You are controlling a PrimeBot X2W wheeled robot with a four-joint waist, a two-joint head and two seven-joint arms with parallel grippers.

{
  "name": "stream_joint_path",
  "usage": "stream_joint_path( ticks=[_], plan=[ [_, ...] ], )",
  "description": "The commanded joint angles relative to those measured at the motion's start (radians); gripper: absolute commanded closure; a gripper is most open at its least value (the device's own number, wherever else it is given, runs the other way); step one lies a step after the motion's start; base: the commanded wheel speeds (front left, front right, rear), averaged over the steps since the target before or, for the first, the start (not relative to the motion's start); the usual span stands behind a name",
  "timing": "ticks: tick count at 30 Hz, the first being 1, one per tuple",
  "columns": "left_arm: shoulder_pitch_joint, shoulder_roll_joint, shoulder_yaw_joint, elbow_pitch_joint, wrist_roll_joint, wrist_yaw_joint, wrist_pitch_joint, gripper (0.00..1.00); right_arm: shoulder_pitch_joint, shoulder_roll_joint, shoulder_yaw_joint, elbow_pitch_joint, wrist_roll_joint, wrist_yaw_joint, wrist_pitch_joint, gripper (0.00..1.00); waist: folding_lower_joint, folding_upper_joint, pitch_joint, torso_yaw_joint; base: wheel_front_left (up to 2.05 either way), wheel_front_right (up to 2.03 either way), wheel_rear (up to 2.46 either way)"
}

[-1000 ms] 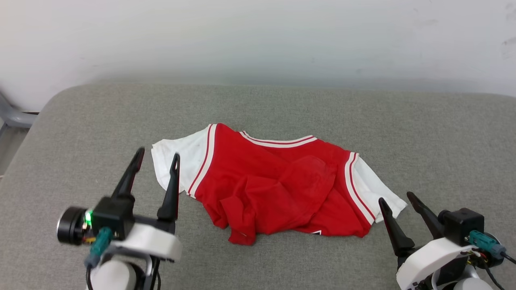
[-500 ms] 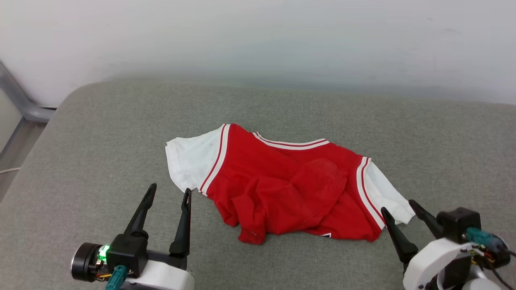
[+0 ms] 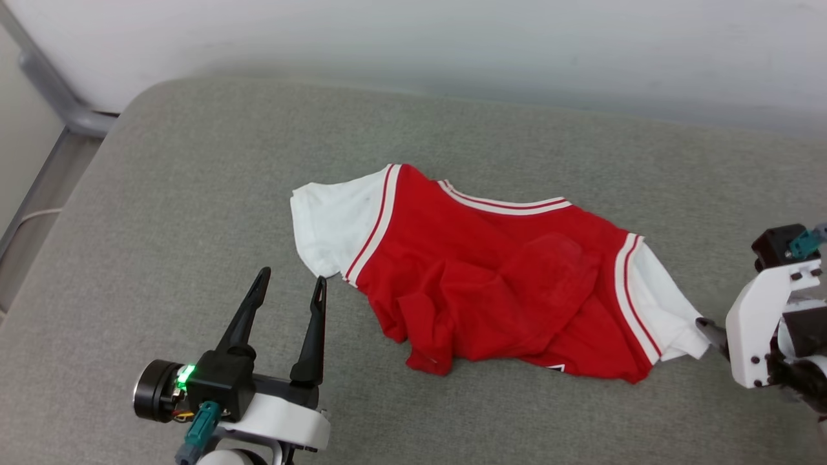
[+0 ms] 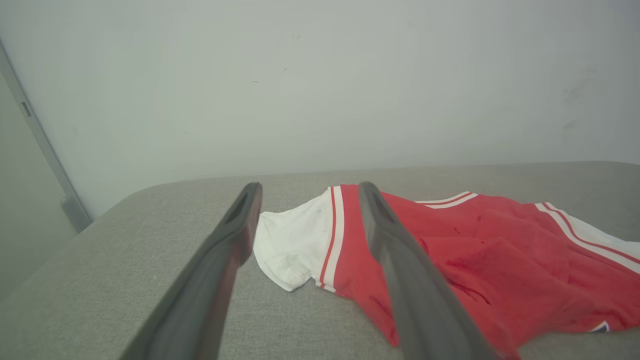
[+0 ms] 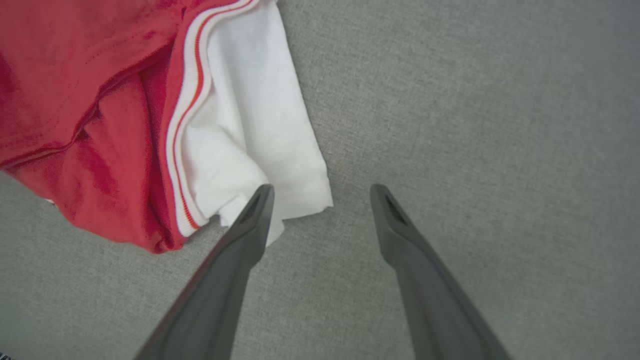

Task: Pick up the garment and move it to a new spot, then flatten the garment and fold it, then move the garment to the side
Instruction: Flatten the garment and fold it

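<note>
The left pincer [image 3: 291,276] has 2 long, dark, tapering fingers [image 4: 410,280], slotted near the tips. They rise from a black block [image 3: 223,384] with a green light [image 3: 188,371], a round black-and-silver camera barrel [image 3: 152,400], a teal connector [image 3: 201,423] and a white shell [image 3: 278,420]. The right pincer [image 5: 322,189] has a white bracket [image 3: 756,336] with dark screws [image 3: 751,358] and a teal plug [image 3: 804,242].

Grey fabric bench [image 3: 161,194], rounded corner. Red shirt [image 3: 504,284] lies rumpled on it, btwn L tool [image 3: 291,276] & R tool [image 5: 321,190]; one white sleeve [image 5: 260,135] just by R tool's tip.
</note>
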Motion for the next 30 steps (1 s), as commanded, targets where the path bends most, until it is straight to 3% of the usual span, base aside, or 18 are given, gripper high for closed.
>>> stream_joint_path(
  ticks=[1, 6, 14, 16, 30],
  plan=[
    [-0.021, -0.009, 0.003, 0.004, 0.009, -0.008, -0.003, 0.0, -0.03, -0.004, -0.009, 0.012, -0.009, -0.001, 0.04, 0.0, 0.0, 0.0, 0.031, 0.029, 0.0, 0.0, 0.0],
    [-0.041, -0.026, 0.016, 0.012, 0.023, -0.024, -0.003, 0.0, -0.049, 0.003, -0.022, 0.057, -0.026, -0.001, 0.108, 0.0, 0.0, 0.0, 0.065, 0.058, 0.0, 0.0, 0.0],
    [-0.06, -0.04, 0.04, 0.012, 0.036, -0.043, -0.003, 0.0, -0.015, 0.039, 0.029, 0.122, 0.003, 0.001, 0.118, 0.0, 0.0, 0.0, 0.095, 0.074, 0.0, 0.0, 0.0],
    [-0.062, -0.043, 0.044, 0.014, 0.04, -0.047, -0.003, 0.0, -0.006, 0.031, 0.047, 0.132, 0.012, 0.001, 0.118, 0.99, 0.0, 0.0, 0.098, 0.074, 0.0, 0.0, 0.0],
    [-0.069, -0.057, 0.069, 0.026, 0.056, -0.065, -0.003, 0.0, -0.084, -0.231, 0.05, 0.145, -0.03, -0.001, 0.016, 1.0, 0.0, 0.0, 0.097, 0.048, 0.0, 0.0, 0.0]
  ],
)
